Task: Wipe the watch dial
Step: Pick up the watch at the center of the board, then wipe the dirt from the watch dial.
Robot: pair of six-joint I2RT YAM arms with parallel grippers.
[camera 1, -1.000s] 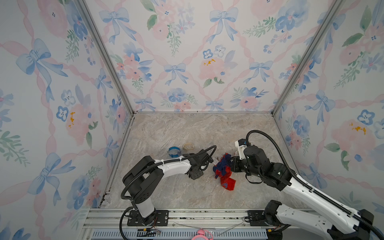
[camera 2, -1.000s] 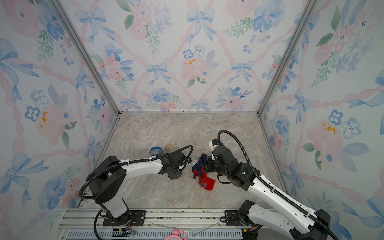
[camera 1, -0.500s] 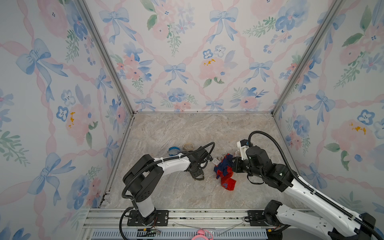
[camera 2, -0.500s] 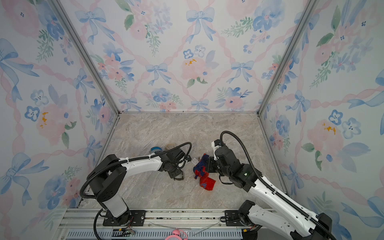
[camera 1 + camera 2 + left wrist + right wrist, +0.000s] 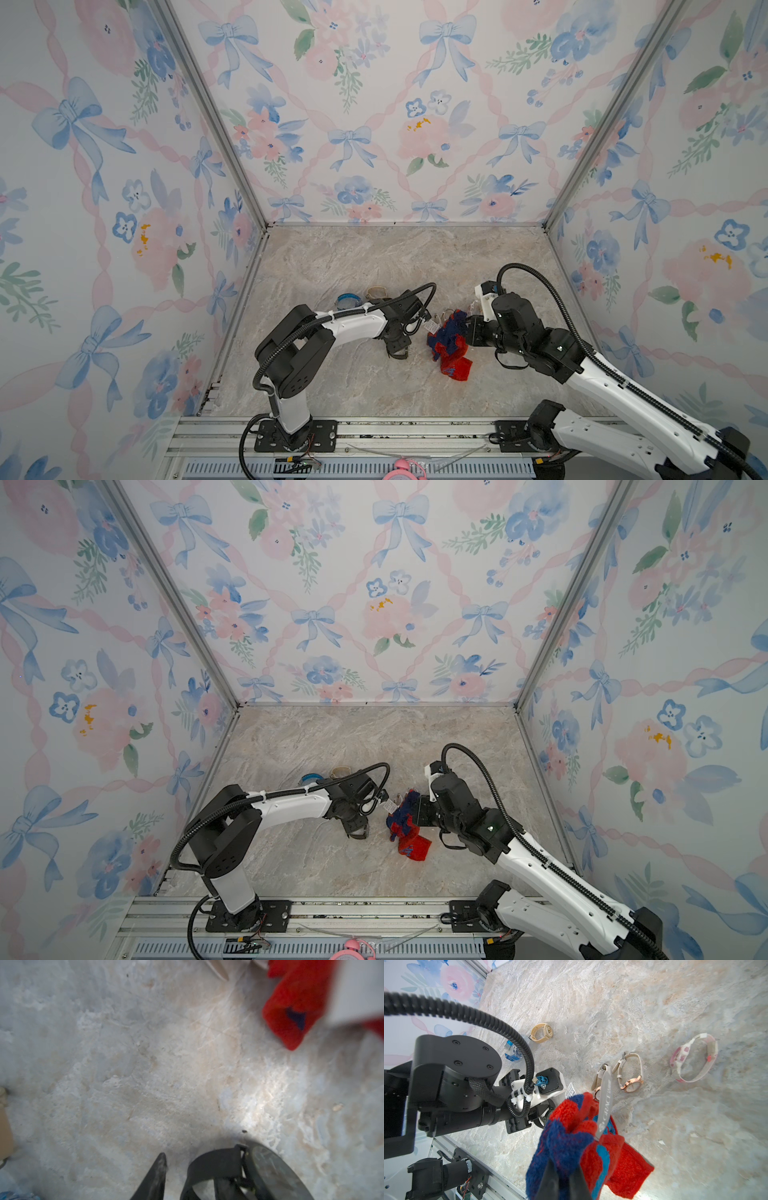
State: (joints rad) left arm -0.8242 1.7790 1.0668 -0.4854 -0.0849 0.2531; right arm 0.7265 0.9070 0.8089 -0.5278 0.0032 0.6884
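Little has shifted since a second ago: both my arms sit nearly where they were, low over the marbled surface (image 5: 374, 257). The black watch (image 5: 272, 1172), with its round glass dial and matte strap loop, sits at the tip of my left tool (image 5: 399, 347), whose one visible finger (image 5: 158, 1174) stands clear of the strap, jaws apart. My right tool (image 5: 562, 1165) is clamped on the fuzzy red-and-blue knitted cloth (image 5: 566, 1138), near the watch.

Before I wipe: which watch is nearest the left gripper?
The black-strapped, dark-dialled watch at the left gripper; the others have pale or blue straps, farther off.
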